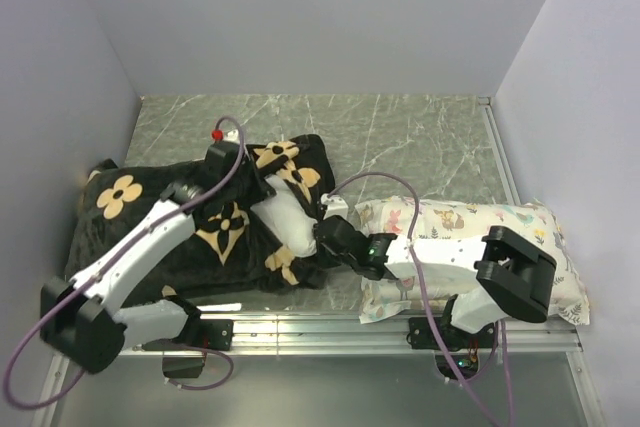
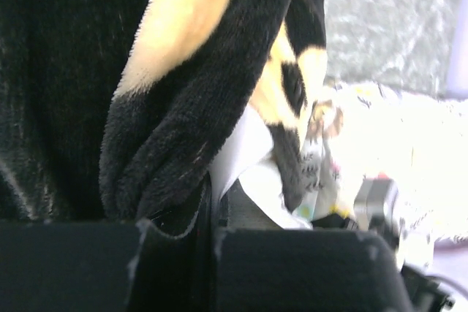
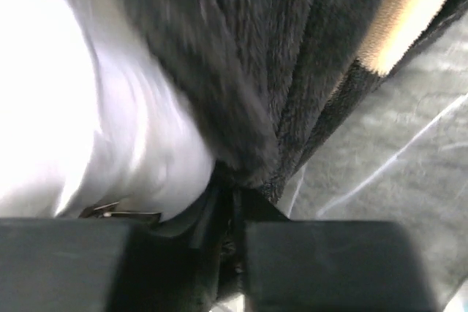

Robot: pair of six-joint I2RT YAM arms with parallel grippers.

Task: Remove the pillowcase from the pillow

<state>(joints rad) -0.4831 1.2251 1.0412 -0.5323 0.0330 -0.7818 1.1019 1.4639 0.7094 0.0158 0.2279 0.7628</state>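
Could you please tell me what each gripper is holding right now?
Left gripper: closed on the white pillow.
Right gripper: closed on the pillowcase edge, beside the pillow.

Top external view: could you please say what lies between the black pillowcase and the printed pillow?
In the top view, the white pillow pokes out of the pillowcase, with the right gripper at its end.

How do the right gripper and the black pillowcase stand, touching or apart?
Touching. In the right wrist view a fold of the black pillowcase is pinched between the fingers of the right gripper.
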